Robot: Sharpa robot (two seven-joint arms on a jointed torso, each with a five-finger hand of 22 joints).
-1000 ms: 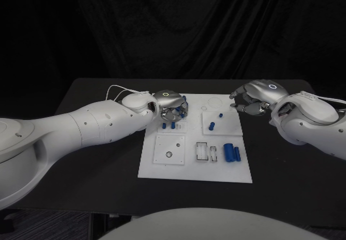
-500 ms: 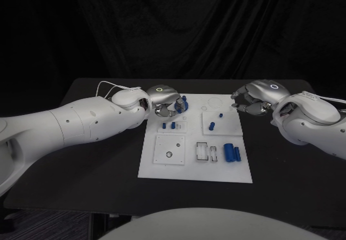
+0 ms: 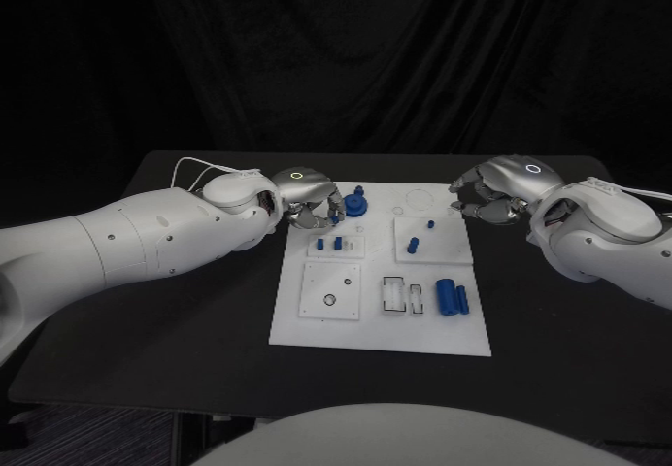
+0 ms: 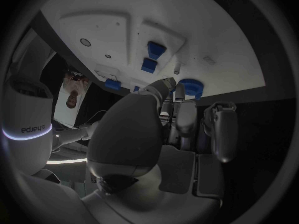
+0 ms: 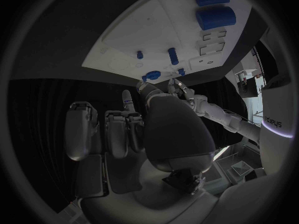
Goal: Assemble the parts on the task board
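Left robot hand (image 3: 311,197): pinches a blue part (image 3: 355,204) at its fingertips, above the task board's (image 3: 380,335) far edge, apparently carrying it to a slot.
Right robot hand (image 3: 493,194): curled, holding nothing, waits beside the board.

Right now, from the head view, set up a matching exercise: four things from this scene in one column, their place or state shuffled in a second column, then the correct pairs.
Things
1. left hand
2. right hand
3. two large blue cylinders
4. task board

Places or states
A. lying side by side on the board's near right part
B. white, in the middle of the black table
C. at the board's far left, holding a blue round part
D. over the board's far right corner, holding no part that can be seen

Pairs: 1-C, 2-D, 3-A, 4-B
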